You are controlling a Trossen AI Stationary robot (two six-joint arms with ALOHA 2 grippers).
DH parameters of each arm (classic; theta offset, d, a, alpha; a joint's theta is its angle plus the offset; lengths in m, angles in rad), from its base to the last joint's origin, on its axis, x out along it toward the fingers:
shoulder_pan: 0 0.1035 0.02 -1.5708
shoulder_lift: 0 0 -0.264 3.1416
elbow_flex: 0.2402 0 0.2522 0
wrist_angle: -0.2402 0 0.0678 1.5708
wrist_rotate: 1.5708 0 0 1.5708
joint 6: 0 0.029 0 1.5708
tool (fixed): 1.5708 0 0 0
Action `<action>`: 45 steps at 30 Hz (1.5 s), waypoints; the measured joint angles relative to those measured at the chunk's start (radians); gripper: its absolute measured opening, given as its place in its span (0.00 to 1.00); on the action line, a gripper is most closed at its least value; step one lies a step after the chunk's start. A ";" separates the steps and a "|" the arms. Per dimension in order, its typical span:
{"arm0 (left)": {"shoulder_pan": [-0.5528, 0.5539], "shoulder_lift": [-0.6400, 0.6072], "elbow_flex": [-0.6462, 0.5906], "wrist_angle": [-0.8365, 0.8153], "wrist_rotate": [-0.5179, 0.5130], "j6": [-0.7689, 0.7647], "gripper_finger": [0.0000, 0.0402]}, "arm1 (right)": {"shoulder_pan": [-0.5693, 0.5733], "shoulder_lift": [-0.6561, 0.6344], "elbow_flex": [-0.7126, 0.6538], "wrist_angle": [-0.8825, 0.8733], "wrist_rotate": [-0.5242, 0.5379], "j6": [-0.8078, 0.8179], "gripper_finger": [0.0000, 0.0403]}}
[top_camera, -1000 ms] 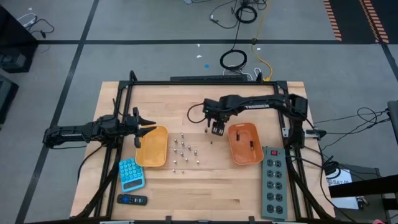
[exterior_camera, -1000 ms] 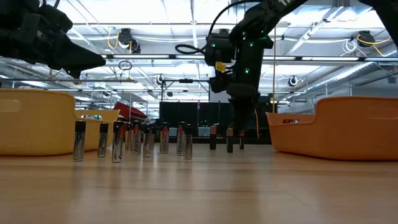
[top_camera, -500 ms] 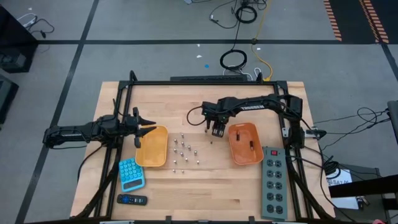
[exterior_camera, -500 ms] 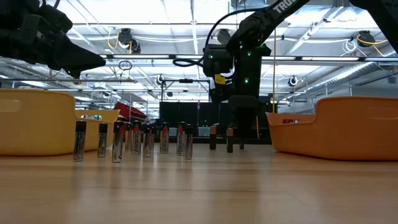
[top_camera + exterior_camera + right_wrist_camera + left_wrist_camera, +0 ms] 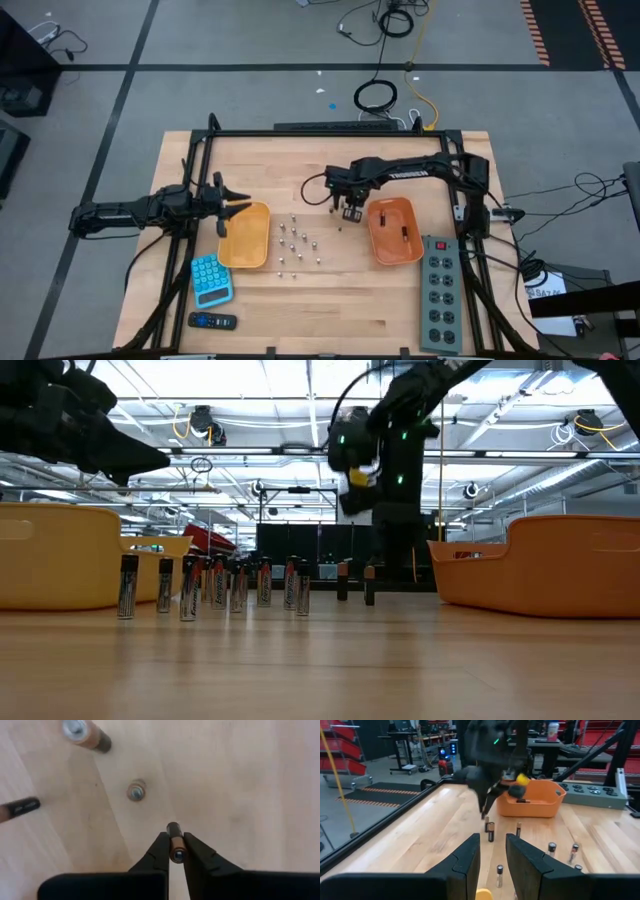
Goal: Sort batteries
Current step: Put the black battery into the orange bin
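Observation:
Several small batteries (image 5: 294, 245) stand upright on the wooden table between two orange trays, the left tray (image 5: 247, 238) and the right tray (image 5: 393, 232). Two dark ones (image 5: 356, 584) stand apart toward the right tray. My right gripper (image 5: 349, 211) hangs over that spot, left of the right tray, shut on one brown battery (image 5: 173, 828). My left gripper (image 5: 232, 203) waits above the left tray's far left corner, fingers (image 5: 470, 851) apart with nothing between them. My right gripper pinches the brown battery between its two fingertips (image 5: 162, 842), on the sides near its upper end (image 5: 177, 853). The fingers come from above, pointing down. The battery hangs upright below them; I cannot tell whether its lower end is clear of the table.
A blue calculator (image 5: 211, 280) and a black remote (image 5: 212, 321) lie near the front left. A grey power strip (image 5: 440, 291) lies at the front right. A black metal frame (image 5: 320, 131) borders the table. The right tray holds two dark batteries (image 5: 402, 235).
My right gripper has shut its fingers on the dark battery nearest the right tray. In the low view that battery no longer stands in its row beside the other two, and the gripper shows blurred there.

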 joint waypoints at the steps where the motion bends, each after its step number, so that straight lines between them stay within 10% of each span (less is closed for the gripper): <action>1: 0.000 0.000 0.000 0.000 -0.003 0.000 0.26 | 0.009 -0.022 0.008 -0.017 0.020 0.013 0.04; 12: 0.000 0.000 0.000 0.004 0.002 -0.027 0.26 | 0.214 -0.271 -0.055 -0.213 0.058 0.316 0.05; 23: 0.000 0.000 0.000 0.118 0.000 -0.080 0.26 | 0.321 -0.378 -0.287 -0.139 0.124 0.631 0.39; 34: 0.000 0.000 0.000 0.160 -0.097 -0.050 0.26 | 0.238 -0.357 -0.219 0.270 0.247 0.295 0.40; 45: 0.000 0.005 0.001 0.110 -0.207 -0.178 0.26 | -0.025 -0.359 -0.081 0.299 0.231 0.082 0.40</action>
